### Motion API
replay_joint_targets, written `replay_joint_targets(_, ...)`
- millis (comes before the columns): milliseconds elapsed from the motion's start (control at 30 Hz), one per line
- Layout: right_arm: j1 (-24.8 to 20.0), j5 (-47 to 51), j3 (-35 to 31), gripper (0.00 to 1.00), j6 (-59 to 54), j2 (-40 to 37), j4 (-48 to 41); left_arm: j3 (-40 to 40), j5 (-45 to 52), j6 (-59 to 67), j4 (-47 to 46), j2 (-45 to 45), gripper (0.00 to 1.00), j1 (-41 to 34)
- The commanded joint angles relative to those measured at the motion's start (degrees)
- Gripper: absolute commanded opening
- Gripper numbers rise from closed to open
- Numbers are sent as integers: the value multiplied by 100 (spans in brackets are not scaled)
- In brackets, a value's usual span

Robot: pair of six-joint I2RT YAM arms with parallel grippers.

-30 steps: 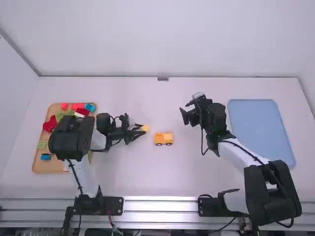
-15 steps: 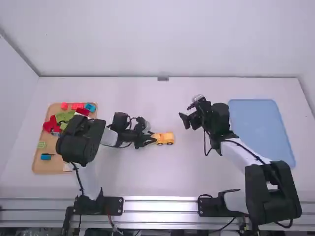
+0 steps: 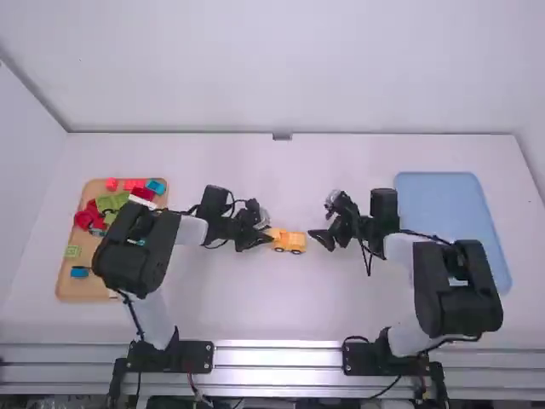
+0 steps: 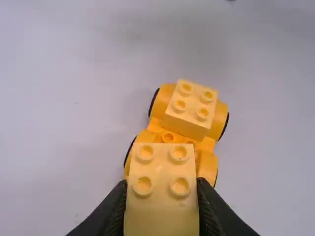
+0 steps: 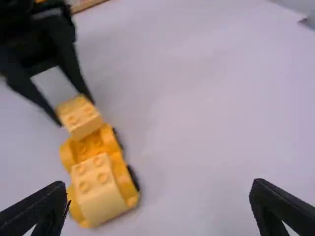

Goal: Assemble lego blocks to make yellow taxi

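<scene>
My left gripper (image 3: 268, 239) is at the left end of the yellow wheeled car (image 3: 291, 243). In the left wrist view my left gripper (image 4: 161, 189) is shut on a pale yellow four-stud block (image 4: 161, 216), which overlaps one end of the car. From the right wrist view, this held block (image 5: 78, 117) is over the car's far end; I cannot tell if it touches. Another pale yellow block (image 5: 98, 189) sits on the car's other end. My right gripper (image 3: 318, 240) is just right of the car, and in its wrist view the right gripper (image 5: 160, 189) stands open.
A wooden tray (image 3: 71, 285) on the left holds several red, green and blue pieces, partly under the left arm. A blue tray (image 3: 451, 221) lies on the right, behind the right arm. White table surface (image 3: 255, 298) lies in front of the car.
The left gripper has carried its block rightward and slightly toward the camera, to the car's left end. The right gripper has come down and closer to the car's right side. The car has shifted slightly right.
</scene>
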Motion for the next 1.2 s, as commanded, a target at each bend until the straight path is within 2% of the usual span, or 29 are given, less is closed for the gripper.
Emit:
replay_joint_targets(0,0,-1163,-33,98,-811,308,-98,122,118,85,-59,-203,2,-63)
replay_joint_targets(167,201,-1191,-39,98,-1060,675,15,142,85,90,-280,-455,2,-59)
replay_joint_targets(500,920,267,-52,98,-459,721,660,140,114,127,-433,-625,2,-55)
replay_joint_targets(633,922,496,-197,99,-437,721,686,129,118,166,-457,-625,2,-48)
replay_joint_targets(767,892,260,-555,99,-459,726,1054,129,466,876,-780,-625,5,-96)
replay_joint_targets(833,973,210,-826,99,-457,726,1552,129,649,1285,-929,-625,5,-96)
replay_joint_targets(967,1119,208,-1165,99,-581,726,2323,129,673,1331,-872,-625,4,-94)
replay_joint_targets(1067,1167,225,-1182,99,-868,748,2302,133,673,1331,-874,-625,5,-94)
replay_joint_targets(1167,1126,186,-866,98,-824,1185,2317,131,680,1331,-876,-625,6,-96)
